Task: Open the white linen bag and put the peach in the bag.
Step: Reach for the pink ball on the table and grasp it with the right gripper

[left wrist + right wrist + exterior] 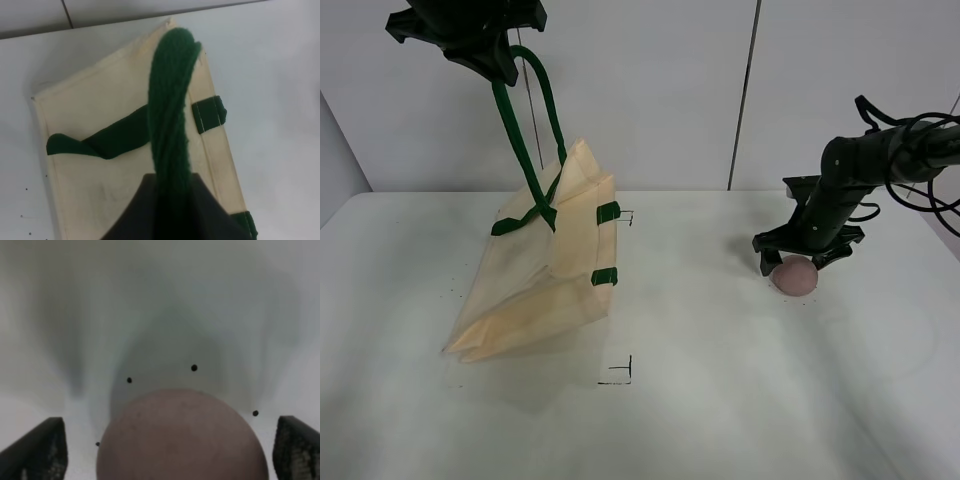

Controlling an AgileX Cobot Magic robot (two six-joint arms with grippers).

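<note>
The white linen bag (545,285) hangs tilted, its lower edge on the table, lifted by one dark green handle (525,130). My left gripper (485,45), high at the upper left, is shut on that handle. The left wrist view shows the handle (170,110) running up into the gripper (170,200) above the bag's face (100,180). The second handle (100,142) lies slack on the fabric. The peach (794,276) sits on the table at the right. My right gripper (800,258) is open and low around it. In the right wrist view the peach (182,440) sits between the fingers (40,450).
The white table (720,400) carries small black corner marks (620,375) in front of the bag and another mark (627,217) to the right of its back part. Black cables (930,190) hang off the right arm. A white wall stands behind the table.
</note>
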